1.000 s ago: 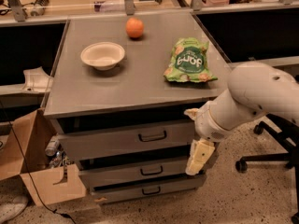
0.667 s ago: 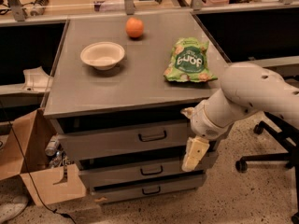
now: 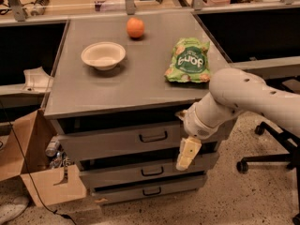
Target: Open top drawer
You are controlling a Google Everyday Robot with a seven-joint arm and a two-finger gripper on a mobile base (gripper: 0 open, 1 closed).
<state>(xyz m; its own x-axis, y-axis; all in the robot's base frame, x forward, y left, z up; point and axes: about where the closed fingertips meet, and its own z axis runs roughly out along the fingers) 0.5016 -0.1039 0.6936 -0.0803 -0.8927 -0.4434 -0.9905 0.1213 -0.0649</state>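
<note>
Hanging hand (image 3: pixel 186 154), right of handle (image 3: pixel 153 137), top drawer (image 3: pixel 105 143)

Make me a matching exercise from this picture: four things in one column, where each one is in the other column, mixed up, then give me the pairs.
Things:
1. orange
2. bowl
3. green snack bag
4. gripper

Places:
A. in front of the drawer fronts, right of the handle of the top drawer
B. far side of the cabinet top
C. left part of the cabinet top
D. right part of the cabinet top, near its front edge

Pairs: 1-B, 2-C, 3-D, 4-A
</note>
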